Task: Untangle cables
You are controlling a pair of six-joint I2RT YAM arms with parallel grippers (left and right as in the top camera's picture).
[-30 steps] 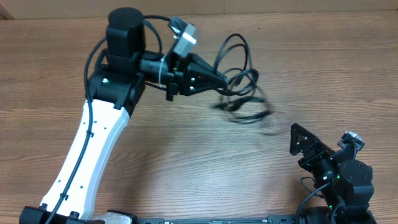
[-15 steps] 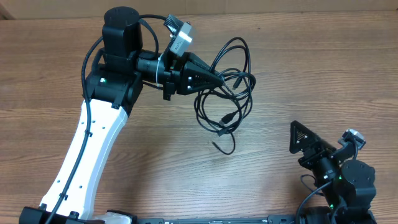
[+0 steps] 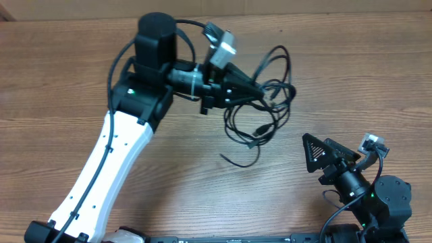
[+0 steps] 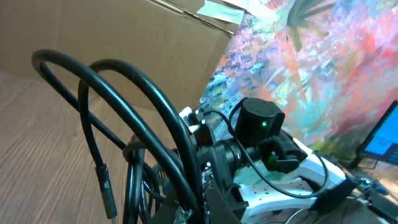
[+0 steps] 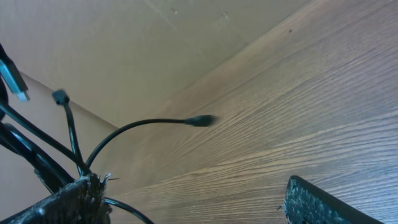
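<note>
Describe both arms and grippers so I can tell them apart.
The left arm has a long white link with a black cable along it, black joints, a green light and a grey wrist camera; the left gripper is black and tapers to a point. The right arm is black and white, and the right gripper has triangular fingers.
</note>
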